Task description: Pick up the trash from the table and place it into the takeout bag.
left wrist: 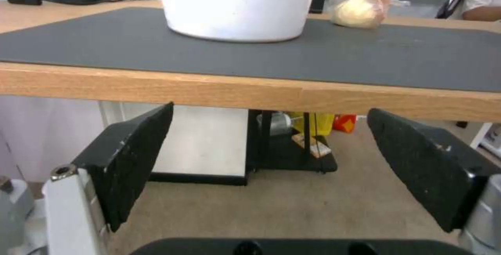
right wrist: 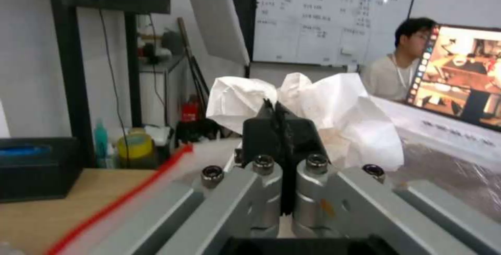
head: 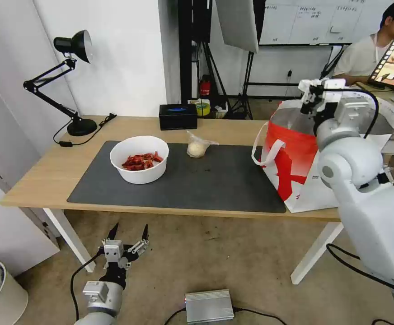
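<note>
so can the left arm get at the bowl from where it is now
Probably yes: the left gripper hangs open below the table edge in front of the bowl, with nothing between them; it would need to rise first.

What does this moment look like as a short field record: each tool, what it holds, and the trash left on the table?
right tool: shut on the crumpled white tissue, raised over the takeout bag
left tool: open, holding nothing, low in front of the table edge
on the mat: white bowl of red shell scraps; small clear bag with whitish lump
tissue: not yet released
</note>
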Tool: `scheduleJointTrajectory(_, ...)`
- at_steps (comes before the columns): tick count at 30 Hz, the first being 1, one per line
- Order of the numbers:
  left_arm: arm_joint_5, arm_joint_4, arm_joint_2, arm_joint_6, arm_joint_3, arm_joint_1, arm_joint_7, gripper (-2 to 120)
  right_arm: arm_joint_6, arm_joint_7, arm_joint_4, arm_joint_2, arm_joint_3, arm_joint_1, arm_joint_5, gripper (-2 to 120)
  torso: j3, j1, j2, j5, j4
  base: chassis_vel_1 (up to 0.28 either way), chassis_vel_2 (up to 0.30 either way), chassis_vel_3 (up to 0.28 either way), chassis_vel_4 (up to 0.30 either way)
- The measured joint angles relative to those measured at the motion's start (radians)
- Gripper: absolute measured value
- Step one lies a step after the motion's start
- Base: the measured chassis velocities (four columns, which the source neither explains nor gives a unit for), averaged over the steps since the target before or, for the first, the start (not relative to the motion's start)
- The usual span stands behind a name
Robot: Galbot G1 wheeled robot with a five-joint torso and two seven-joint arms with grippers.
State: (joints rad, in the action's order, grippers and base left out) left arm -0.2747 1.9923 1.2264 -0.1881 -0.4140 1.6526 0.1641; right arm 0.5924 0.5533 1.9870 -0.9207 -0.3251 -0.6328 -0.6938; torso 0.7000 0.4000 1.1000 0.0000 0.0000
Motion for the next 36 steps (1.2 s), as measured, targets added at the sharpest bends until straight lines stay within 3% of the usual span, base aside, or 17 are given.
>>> scheduleJointTrajectory(21,0.028,0.030,0.014,-0.008,-0.006,0.039,-0.001,100,0.001,-0.005,0.050,0.033,-0.067,-0.124,-0.038,0,0.000,0.000,0.000,0.0000,0.0000,0.000,0.000,0.000,0.000)
scheduleJointTrajectory(28,0.031,0.037,0.016,-0.009,-0.010,0.048,-0.001,100,0.001,-0.006,0.054,0.037,-0.076,-0.128,-0.061,30,0.000,0.000,0.000,0.0000,0.0000,0.000,0.000,0.000,0.000)
scheduleJointTrajectory(32,0.031,0.038,0.016,-0.009,-0.010,0.049,-0.001,100,0.001,-0.006,0.055,0.043,-0.079,-0.128,-0.064,38,0.000,0.000,0.000,0.0000,0.0000,0.000,0.000,0.000,0.000)
scheduleJointTrajectory(35,0.032,0.038,0.019,-0.009,-0.010,0.050,-0.002,100,-0.006,-0.010,0.057,0.047,-0.081,-0.129,-0.070,55,0.000,0.000,0.000,0.0000,0.0000,0.000,0.000,0.000,0.000)
scheduleJointTrajectory(36,0.032,0.038,0.019,-0.009,-0.010,0.050,-0.002,100,-0.006,-0.010,0.057,0.047,-0.081,-0.129,-0.070,55,0.000,0.000,0.000,0.0000,0.0000,0.000,0.000,0.000,0.000)
